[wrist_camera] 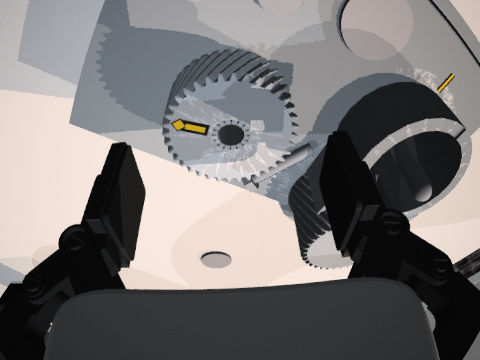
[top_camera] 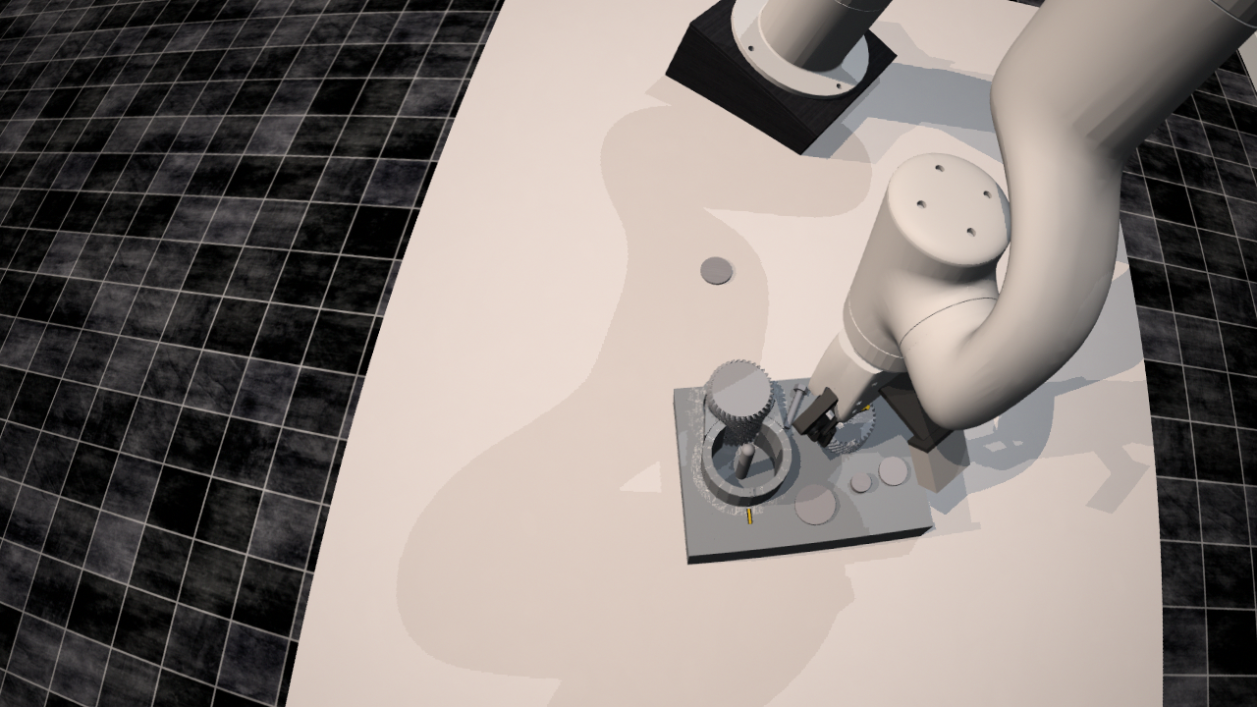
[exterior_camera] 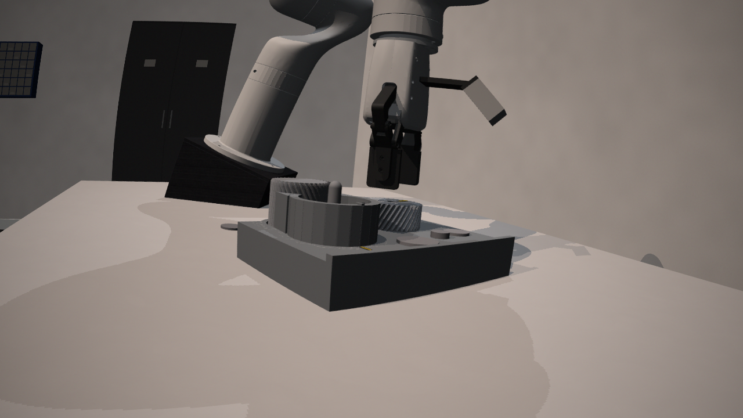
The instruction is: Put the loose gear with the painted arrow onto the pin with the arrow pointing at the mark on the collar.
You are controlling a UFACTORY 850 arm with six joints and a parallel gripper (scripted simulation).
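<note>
Two gears show from the top view on the grey timing case (top_camera: 879,525): a taller one (top_camera: 739,400) standing at the case's far left corner, just behind the collar (top_camera: 713,490), and the loose gear (top_camera: 856,432), which lies flat to the right of the collar and is mostly hidden under my gripper (top_camera: 815,420). The pin (top_camera: 744,459) stands upright inside the collar, and the yellow mark (top_camera: 748,516) sits on the case at the collar's near edge. From the exterior view, my gripper (exterior_camera: 393,183) hangs above the loose gear (exterior_camera: 400,215) with air between them, fingers pointing down; the gear rests on the case behind and to the right of the collar (exterior_camera: 327,220), whose pin (exterior_camera: 334,190) rises above the wall. In the wrist view, my fingers stand wide apart with nothing between them, and the loose gear (wrist_camera: 230,116) lies beyond them, lined up with the gap. Its painted arrow (wrist_camera: 188,127) points toward the picture's left, away from the collar (wrist_camera: 400,140) and its yellow mark (wrist_camera: 446,82) at the right.
</note>
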